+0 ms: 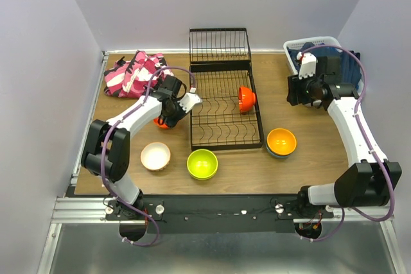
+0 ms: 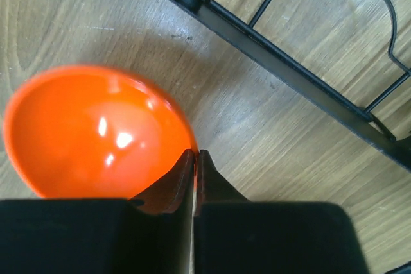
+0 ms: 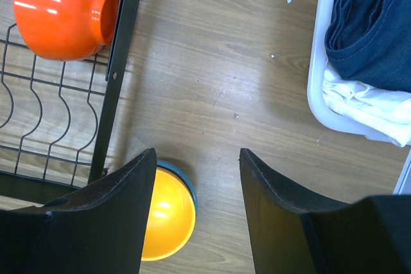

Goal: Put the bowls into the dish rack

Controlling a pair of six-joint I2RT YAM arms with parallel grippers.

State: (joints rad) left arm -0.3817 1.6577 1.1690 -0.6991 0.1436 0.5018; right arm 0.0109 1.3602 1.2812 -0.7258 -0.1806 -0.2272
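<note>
Red-orange bowl (image 2: 96,126) just left of dish rack (image 2: 292,68), rim pinched in closed left gripper (image 2: 194,157). Lift above rack's left rail, carry right, stand on edge between tines. Right gripper (image 3: 198,158) open, right of rack.

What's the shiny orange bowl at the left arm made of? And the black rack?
The orange bowl looks like glossy plastic: smooth, one plain colour, with bright light spots. The rack looks like metal wire coated dull black: thin, stiff, bent rods. Painted or plastic-coated, I cannot tell.
</note>
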